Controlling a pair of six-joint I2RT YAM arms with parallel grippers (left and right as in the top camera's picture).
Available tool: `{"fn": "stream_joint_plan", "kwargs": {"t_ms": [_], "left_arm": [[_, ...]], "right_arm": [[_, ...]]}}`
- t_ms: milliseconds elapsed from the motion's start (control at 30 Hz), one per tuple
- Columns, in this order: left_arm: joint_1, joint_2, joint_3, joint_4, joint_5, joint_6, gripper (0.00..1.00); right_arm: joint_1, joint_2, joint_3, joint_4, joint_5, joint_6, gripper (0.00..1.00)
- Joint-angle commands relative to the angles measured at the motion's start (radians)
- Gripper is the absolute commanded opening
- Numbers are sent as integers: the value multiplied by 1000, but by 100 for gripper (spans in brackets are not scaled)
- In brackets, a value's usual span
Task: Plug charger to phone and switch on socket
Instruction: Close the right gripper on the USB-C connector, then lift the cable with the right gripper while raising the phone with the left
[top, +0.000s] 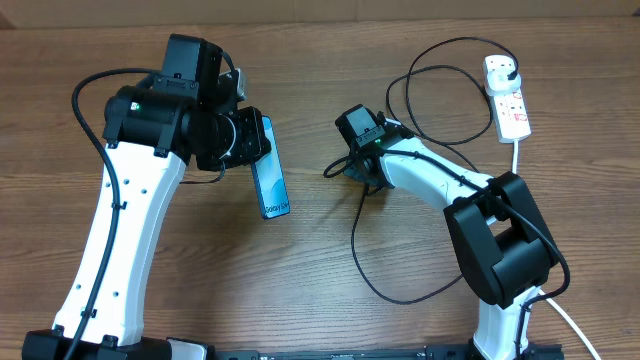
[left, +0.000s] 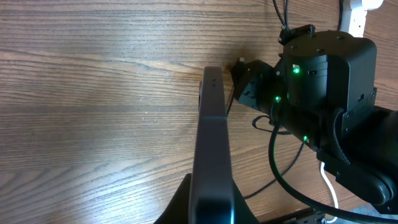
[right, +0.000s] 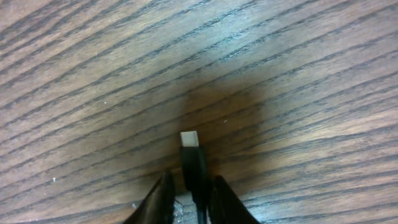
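Two-arm charging set-up, seen from above and from each wrist. My left jaws are clamped on one end of the phone (top: 271, 180), holding it off the table just left of the table's middle, with its free end, the one marked "Galaxy", toward the near edge. My right jaws stand low over the middle of the table, one on each side of the charger (right: 193, 163), whose pale connector tip pokes out beyond them. They flank it closely, but they do not pinch it yet. The cable loops toward the near edge and back to the socket (top: 509, 101) at the far right corner, where a white plug (top: 503, 68) sits in it.

Step in hand, as I judge it: securing the connector. To do it well, I should pinch the black body squarely, leave the tip exposed and straight, lift without dragging the slack, then line the tip up with the phone's port before pushing.
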Motion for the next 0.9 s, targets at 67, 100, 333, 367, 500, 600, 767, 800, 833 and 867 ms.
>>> {"fn": "stream_joint_plan", "kwargs": {"t_ms": [67,100,333,367,500,600,767,800,833,867], "left_arm": [[-2,-29,4,3,12,-14,4],[-2,-29,4,3,12,-14,4],[-2,-29,4,5,12,-14,4],[-2,-29,4,5,12,-14,4],[-2,-29,4,4,12,-14,4],[-2,-29,4,5,11,-14,4],[-2,-29,4,5,11,-14,4],[-2,-29,4,5,12,-14,4],[-2,-29,4,5,12,-15,4],[-2,-29,4,6,12,-18,4]], "right_arm": [[-13,28,8,-1,-39,4,15],[-14,28,8,-1,-43,4,15],[-22,28,8,-1,-50,4,4],[-22,28,8,-1,-50,4,4],[-22,28,8,-1,-53,3,4],[-24,20,10,-3,-57,3,4],[-51,-53,41,-48,-67,-5,4],[-59,-76,43,-53,-74,-8,4],[-69,-105,43,-60,-82,-9,4],[-76,-129,43,-64,-95,-20,4]]}}
